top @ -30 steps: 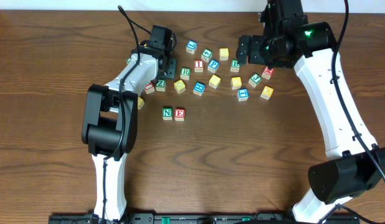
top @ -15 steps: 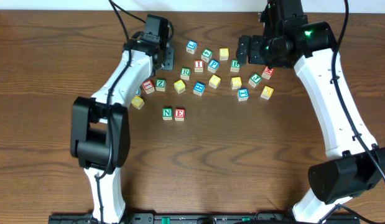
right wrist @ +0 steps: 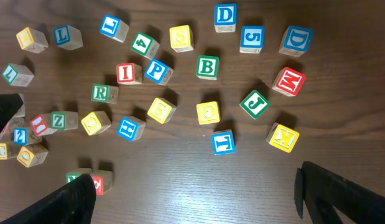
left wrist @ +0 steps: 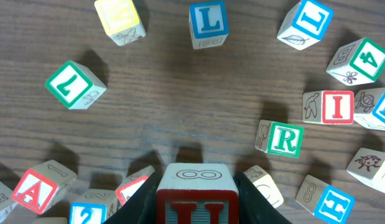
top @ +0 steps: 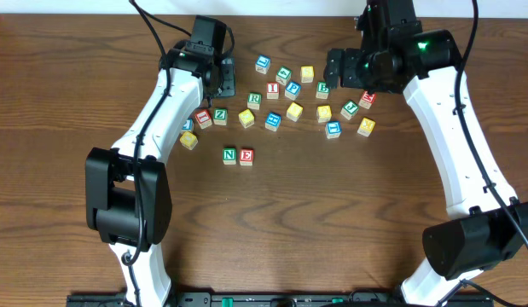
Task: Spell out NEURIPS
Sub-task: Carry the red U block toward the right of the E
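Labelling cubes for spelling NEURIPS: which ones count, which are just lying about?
Job: green N, red E, green R, red I, blue P, yellow S, red-lettered cube in left gripper.
Lying about: green B, green Z, red M, yellow K, green J.

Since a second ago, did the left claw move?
Yes. The left claw moved away from the wooden green-N cube, up and left in the overhead view.
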